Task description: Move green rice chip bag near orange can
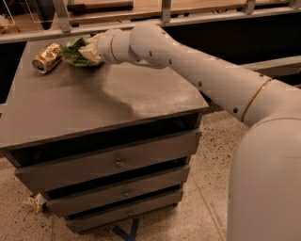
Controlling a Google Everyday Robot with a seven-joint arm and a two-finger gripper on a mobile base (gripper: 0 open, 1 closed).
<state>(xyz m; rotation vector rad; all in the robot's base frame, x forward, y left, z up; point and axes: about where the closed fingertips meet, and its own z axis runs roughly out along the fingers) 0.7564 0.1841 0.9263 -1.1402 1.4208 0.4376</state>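
The green rice chip bag is bright green with pale patches and sits at the far left of the grey cabinet top, at the end of my arm. My gripper is opening at the bag's right side. The orange can lies on its side just left of the bag, silver end toward the front, a small gap or light touch between them. My white arm stretches from the lower right across the cabinet.
The cabinet has three drawers below its top. A rail and shelf run behind the cabinet. A crumpled scrap lies on the speckled floor at the cabinet's lower left.
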